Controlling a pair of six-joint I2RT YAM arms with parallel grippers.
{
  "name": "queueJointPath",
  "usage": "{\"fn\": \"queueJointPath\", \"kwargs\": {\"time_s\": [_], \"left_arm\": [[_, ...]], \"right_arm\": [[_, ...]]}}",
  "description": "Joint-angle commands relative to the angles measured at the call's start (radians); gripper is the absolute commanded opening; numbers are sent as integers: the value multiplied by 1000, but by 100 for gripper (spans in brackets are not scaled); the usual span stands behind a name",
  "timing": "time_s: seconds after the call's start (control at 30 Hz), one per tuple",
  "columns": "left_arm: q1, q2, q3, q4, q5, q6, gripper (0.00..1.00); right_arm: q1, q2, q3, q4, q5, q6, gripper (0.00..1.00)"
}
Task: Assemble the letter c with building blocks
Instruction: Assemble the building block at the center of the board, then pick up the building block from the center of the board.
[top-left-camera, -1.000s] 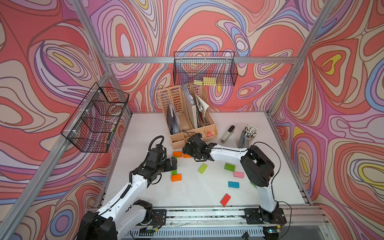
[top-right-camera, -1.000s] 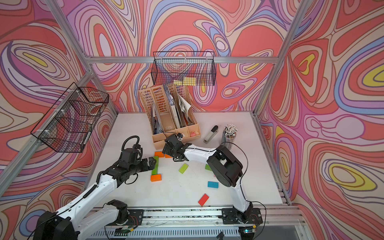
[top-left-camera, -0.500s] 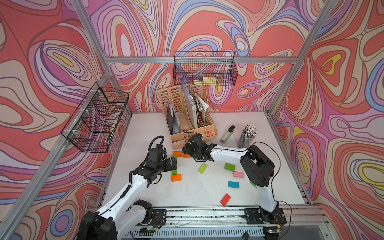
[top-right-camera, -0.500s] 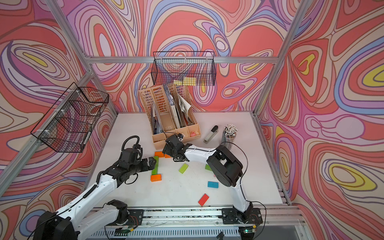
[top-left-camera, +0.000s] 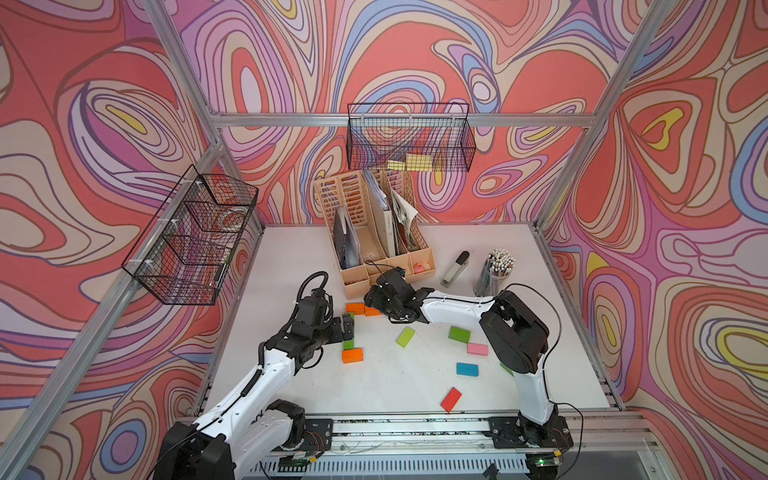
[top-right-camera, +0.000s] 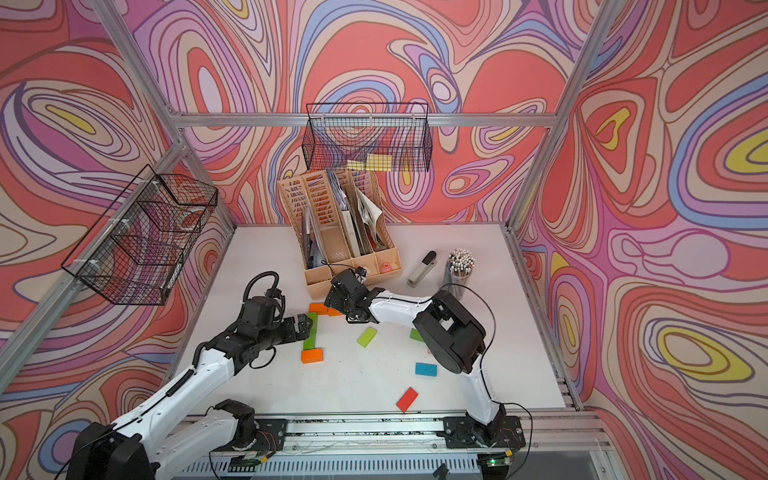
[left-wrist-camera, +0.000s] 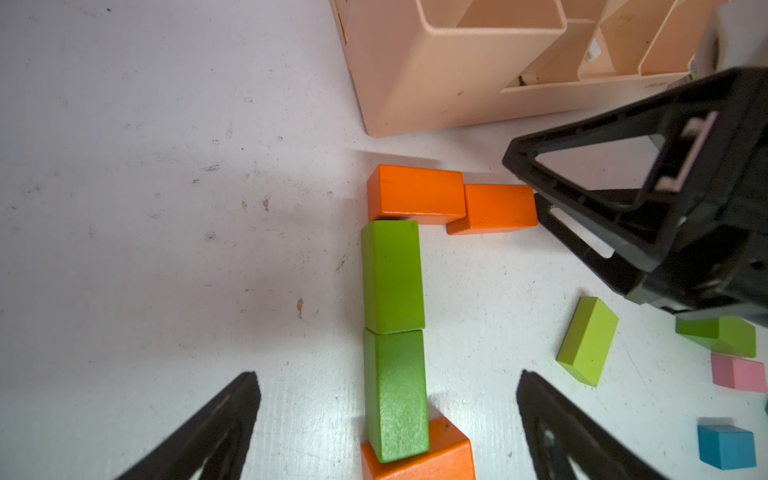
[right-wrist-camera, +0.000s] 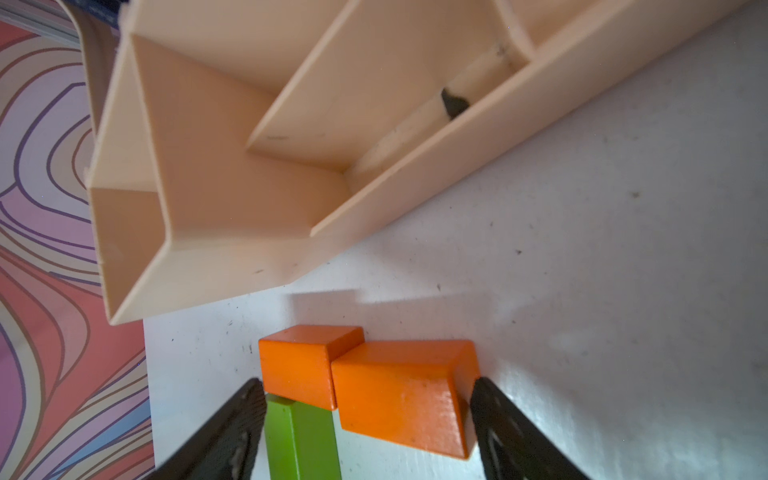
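- The building blocks of the part-built letter lie at 9 o'clock from the middle of the white table (top-left-camera: 291, 266). An upper green block (left-wrist-camera: 392, 274) and a lower green block (left-wrist-camera: 395, 390) lie end to end as the spine.
- At the spine's 12 o'clock end sits a corner orange block (left-wrist-camera: 415, 193). A second orange block (left-wrist-camera: 494, 205) touches its 3 o'clock end, slightly out of line.
- A bottom orange block (top-left-camera: 352, 355) meets the spine's 6 o'clock end.
- The right claw (right-wrist-camera: 365, 381) is parted wider than the second orange block. One finger rests against that block's end and the other stands beside the corner block, so nothing is gripped.
- The left claw (left-wrist-camera: 386, 374) is spread fully, straddles the lower green block without touching it, and holds nothing.
- Loose blocks: a lime block (top-left-camera: 405, 336) near the middle, a green block (top-left-camera: 459, 333) and a pink block (top-left-camera: 477, 349) at 3 o'clock, a blue block (top-left-camera: 467, 369) at 4 and a red block (top-left-camera: 451, 399) at 5.
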Motion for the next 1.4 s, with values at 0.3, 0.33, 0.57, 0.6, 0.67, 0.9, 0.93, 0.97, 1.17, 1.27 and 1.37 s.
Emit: {"fn": "queueJointPath", "kwargs": {"time_s": [0.3,0.33,0.57,0.6,0.67,0.9,0.93,0.97,1.17,1.27,1.37], "left_arm": [[-4,-13,-10,-22,-18,11,100],[-4,-15,-9,-23,-19,13,100],[-4,-29,-10,-26,3,32,99],[-4,-30,-10,-25,10,36,99],[-4,-36,-11,-20,32,47,99],[-4,-78,-10,-27,34,54,100],[-4,-83,-10,-29,26,55,99],[-4,-88,-11,-30,20,55,99],[-4,-111,-10,-36,32,51,99],[-3,-121,-11,-28,30,51,100],[-3,-105,-45,-24,37,54,99]], "right_arm": [[-4,-34,-14,-81,76,-57,81],[-5,-45,-11,-97,83,-80,81],[-4,-165,-18,-265,137,-247,79],[-6,-190,-29,-276,131,-276,79],[-7,-229,-40,-325,137,-309,78],[-34,-374,-78,-514,113,-390,79],[-43,-388,-77,-553,114,-392,79],[-55,-402,-77,-590,114,-384,78],[-81,-488,-122,-735,169,-283,81],[-84,-516,-157,-790,175,-233,87],[-96,-541,-204,-811,160,-189,93]]}}
